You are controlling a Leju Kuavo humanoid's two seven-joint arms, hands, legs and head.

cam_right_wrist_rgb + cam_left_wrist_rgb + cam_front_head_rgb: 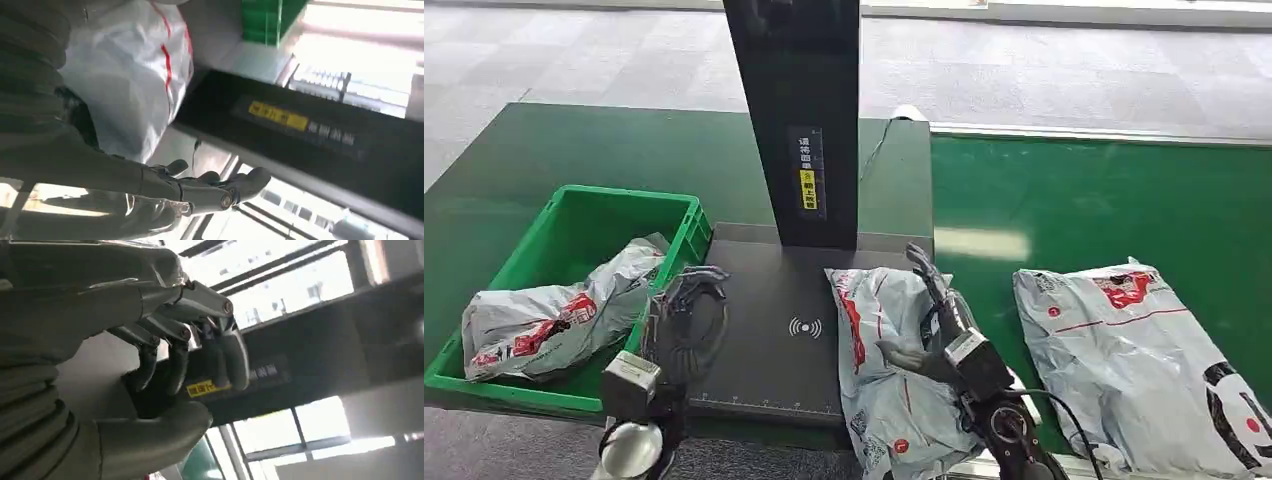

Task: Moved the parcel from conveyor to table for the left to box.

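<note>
Right robot hand (941, 325) resting on the parcel (886, 350), fingers spread, nothing pinched. Parcel under that palm, partly on the dark tabletop (764, 330). Best slid fully clear before release. Left robot hand (686, 320) curled, empty, beside the green box (509, 265).

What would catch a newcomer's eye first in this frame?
Probably the grey parcel lying half on the dark scanner platform, with the right robot hand resting on it. Next, the green crate at the left already holding a similar parcel, and the left robot hand hanging beside it holding nothing. A larger parcel waits on the green conveyor to the right.
</note>
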